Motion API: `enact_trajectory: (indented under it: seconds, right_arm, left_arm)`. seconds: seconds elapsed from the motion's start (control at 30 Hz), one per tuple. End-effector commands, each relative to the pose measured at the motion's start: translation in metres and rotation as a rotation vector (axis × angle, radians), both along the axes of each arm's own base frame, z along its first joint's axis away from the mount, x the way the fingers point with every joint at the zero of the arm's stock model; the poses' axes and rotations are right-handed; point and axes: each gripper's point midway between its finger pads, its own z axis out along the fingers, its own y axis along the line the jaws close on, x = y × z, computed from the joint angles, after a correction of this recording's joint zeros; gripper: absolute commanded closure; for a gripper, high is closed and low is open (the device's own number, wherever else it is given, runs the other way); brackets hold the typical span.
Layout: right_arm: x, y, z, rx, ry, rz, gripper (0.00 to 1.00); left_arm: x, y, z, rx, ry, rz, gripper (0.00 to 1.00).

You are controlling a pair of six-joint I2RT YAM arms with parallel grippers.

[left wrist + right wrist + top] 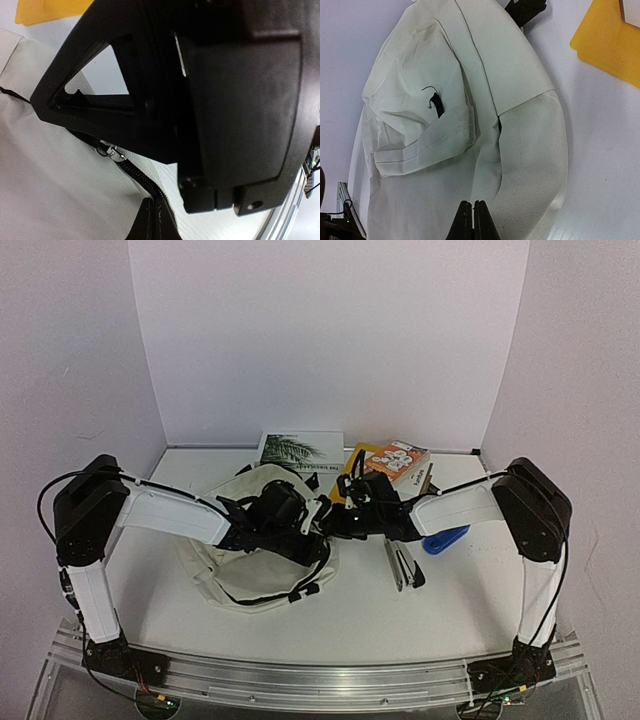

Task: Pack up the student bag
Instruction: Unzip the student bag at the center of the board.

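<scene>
Where the student bag (215, 570) lies slumped on the middle of the table (450, 610), only the left wrist view shows the left gripper (152, 220) clenched on its black zipper (135, 172), just past the metal pull (107, 149). The right wrist view alone shows the right gripper (472, 220) pressed shut over cream fabric near a black tag (436, 105); overhead, books (398, 460) sit behind the bag.

Pale walls (330, 330) around a white surface (360, 610)
Three plain lilac-tinted panels meet at the back corners; an aluminium rail (320, 672) edges the near side under even light.
</scene>
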Motion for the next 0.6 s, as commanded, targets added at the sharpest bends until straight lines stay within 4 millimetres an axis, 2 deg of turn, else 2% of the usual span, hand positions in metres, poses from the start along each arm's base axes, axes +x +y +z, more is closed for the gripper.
enact_trajectory:
  seconds: [0.0, 0.17, 0.4, 0.57]
  right_arm:
    - [0.023, 0.004, 0.028, 0.043, -0.092, -0.057, 1.0]
    - [0.026, -0.006, 0.044, 0.05, -0.12, -0.098, 1.0]
    - [0.03, -0.022, 0.09, 0.095, -0.191, -0.157, 1.0]
    - [0.027, -0.026, 0.103, 0.106, -0.213, -0.15, 1.0]
  left_arm:
    - [-0.004, -0.005, 0.034, -0.001, -0.018, 0.066, 1.0]
    - [-0.005, 0.003, 0.026, 0.025, 0.015, 0.109, 1.0]
    - [-0.005, 0.018, 0.012, 0.09, 0.052, 0.184, 1.0]
    - [-0.01, 0.011, 0.006, 0.082, 0.079, 0.142, 1.0]
